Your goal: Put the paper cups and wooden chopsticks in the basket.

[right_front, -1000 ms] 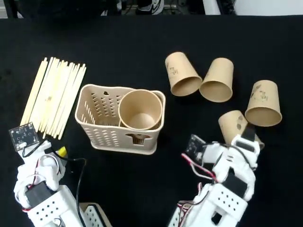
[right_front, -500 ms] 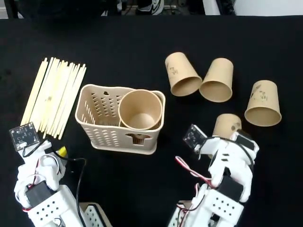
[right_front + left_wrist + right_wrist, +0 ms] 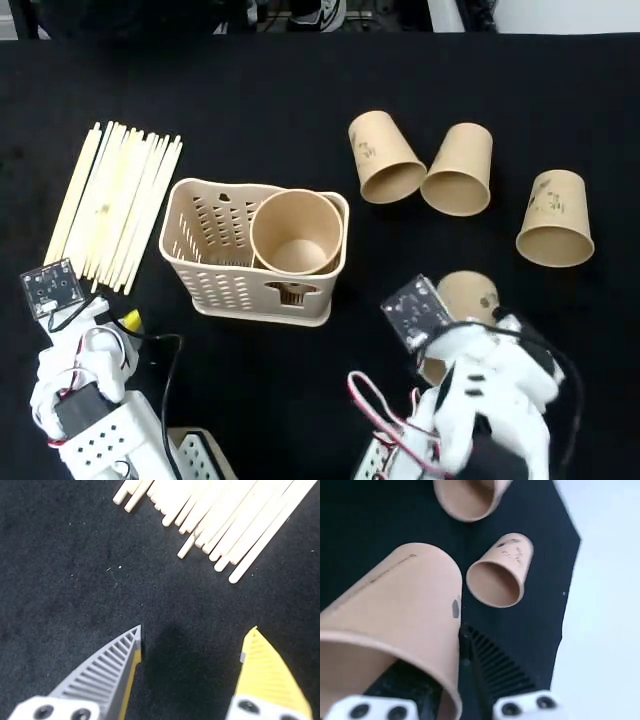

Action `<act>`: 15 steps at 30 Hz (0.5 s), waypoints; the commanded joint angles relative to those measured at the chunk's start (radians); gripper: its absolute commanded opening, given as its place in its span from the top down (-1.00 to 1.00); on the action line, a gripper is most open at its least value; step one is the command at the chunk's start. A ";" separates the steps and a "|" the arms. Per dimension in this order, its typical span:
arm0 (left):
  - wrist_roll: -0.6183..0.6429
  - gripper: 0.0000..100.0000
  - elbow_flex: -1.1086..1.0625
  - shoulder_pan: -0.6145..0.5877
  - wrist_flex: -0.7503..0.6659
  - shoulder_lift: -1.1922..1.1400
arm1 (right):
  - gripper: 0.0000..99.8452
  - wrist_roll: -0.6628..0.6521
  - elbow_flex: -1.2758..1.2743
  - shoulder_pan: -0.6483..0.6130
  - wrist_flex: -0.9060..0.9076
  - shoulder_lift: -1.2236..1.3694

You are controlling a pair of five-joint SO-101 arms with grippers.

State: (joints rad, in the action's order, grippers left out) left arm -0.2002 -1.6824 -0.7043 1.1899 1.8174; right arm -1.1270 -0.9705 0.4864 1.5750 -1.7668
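Your basket (image 3: 200, 262) holds one paper cup (image 3: 296, 232) upright at the end away from the chopsticks (image 3: 115, 205), which lie just outside it. Your right gripper (image 3: 440, 655) is clamped on a second cup (image 3: 395, 605) near the basket. Your left gripper (image 3: 196, 630) hangs spread wide by the chopstick ends.

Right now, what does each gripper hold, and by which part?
Right gripper: a paper cup, pinched at its wall near the mouth. Left gripper: nothing, open.

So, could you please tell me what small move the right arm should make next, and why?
Probably carry the paper cup left toward the basket: the right pincer is shut on the cup's wall, and the basket, with another cup already standing in it, sits to its left.
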 commanded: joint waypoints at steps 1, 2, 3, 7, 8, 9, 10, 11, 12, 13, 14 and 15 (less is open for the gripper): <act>0.003 0.37 -0.018 0.010 0.000 0.003 | 0.98 0.199 0.245 -0.015 0.069 0.110; 0.003 0.37 -0.018 0.010 0.000 0.003 | 0.98 0.255 0.312 -0.017 0.086 0.151; 0.003 0.37 -0.018 0.010 0.000 0.003 | 0.98 0.304 0.380 -0.021 0.100 0.199; 0.003 0.37 -0.018 0.010 0.000 0.003 | 0.98 0.471 0.619 -0.120 0.186 0.420; 0.003 0.37 -0.018 0.010 0.000 0.003 | 0.98 0.509 0.667 -0.146 0.190 0.473; 0.003 0.37 -0.018 0.010 0.000 0.003 | 0.98 0.545 0.707 -0.163 0.190 0.527; 0.003 0.37 -0.018 0.010 0.000 0.003 | 0.98 0.575 0.745 -0.176 0.190 0.582; 0.003 0.37 -0.018 0.010 0.000 0.003 | 0.98 0.605 0.779 -0.190 0.190 0.633; 0.003 0.37 -0.018 0.010 0.000 0.003 | 0.98 0.631 0.809 -0.203 0.190 0.674; 0.003 0.37 -0.018 0.010 0.000 0.003 | 0.98 0.657 0.843 -0.224 0.190 0.714; 0.003 0.37 -0.018 0.010 0.000 0.003 | 0.98 0.683 0.877 -0.247 0.190 0.748; 0.003 0.37 -0.018 0.010 0.000 0.003 | 0.98 0.709 0.911 -0.272 0.190 0.777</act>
State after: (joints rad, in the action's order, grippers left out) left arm -0.2002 -1.6824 -0.7043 1.1899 1.8174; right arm -0.4902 -0.1772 0.2731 1.7315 -1.0948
